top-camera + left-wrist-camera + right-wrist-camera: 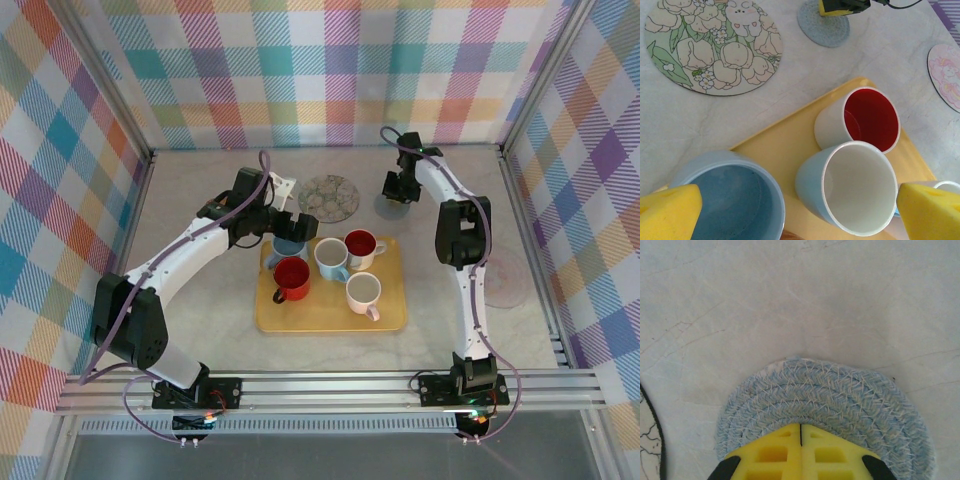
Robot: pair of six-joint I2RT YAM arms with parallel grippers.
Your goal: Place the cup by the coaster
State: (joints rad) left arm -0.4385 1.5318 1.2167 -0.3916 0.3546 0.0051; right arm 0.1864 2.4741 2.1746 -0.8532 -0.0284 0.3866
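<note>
Yellow pads (670, 212) of the left gripper (799, 212) stood wide apart, hovering above the blue cup (732, 200) on the tray (772, 145). I'd call it the reach. The right gripper (801, 452), jaws together, was down on the woven coaster (825, 390). Next up: descend, straddle the rim, close.
</note>
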